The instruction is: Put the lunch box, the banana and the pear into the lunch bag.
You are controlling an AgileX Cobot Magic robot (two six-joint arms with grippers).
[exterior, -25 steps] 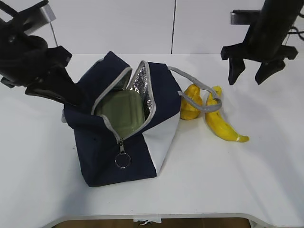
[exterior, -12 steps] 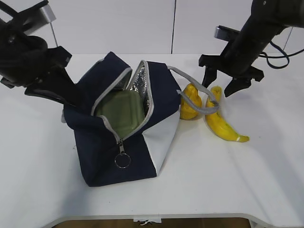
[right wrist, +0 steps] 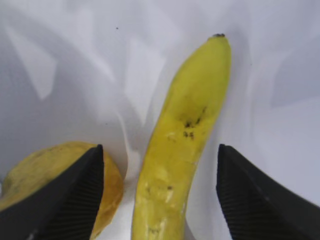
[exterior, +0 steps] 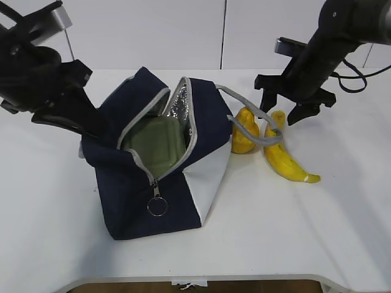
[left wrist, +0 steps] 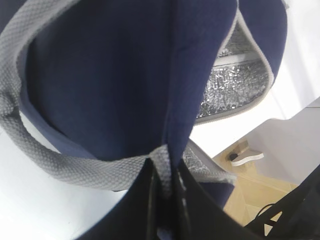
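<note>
The navy lunch bag (exterior: 153, 183) stands unzipped in the middle of the table, showing its silver lining. The lunch box (exterior: 157, 145) with the sage-green lid lies inside it. My left gripper (exterior: 91, 125) is shut on the bag's left rim; in the left wrist view the jaws (left wrist: 167, 185) pinch the fabric of the bag (left wrist: 110, 75) beside a grey handle (left wrist: 60, 165). The pear (exterior: 244, 133) and the banana (exterior: 286, 160) lie right of the bag. My right gripper (exterior: 282, 113) hangs open just above them. In the right wrist view the open gripper (right wrist: 160, 150) straddles the banana (right wrist: 187, 125), with the pear (right wrist: 40, 167) at its left finger.
A grey rope handle (exterior: 256, 119) of the bag drapes over the pear and the banana's far end. The white table (exterior: 317, 232) runs to its front edge below. A white wall stands behind the table.
My right gripper has come down and to the left, from high at the right to just above the banana and pear. The left gripper and the bag have not moved.
</note>
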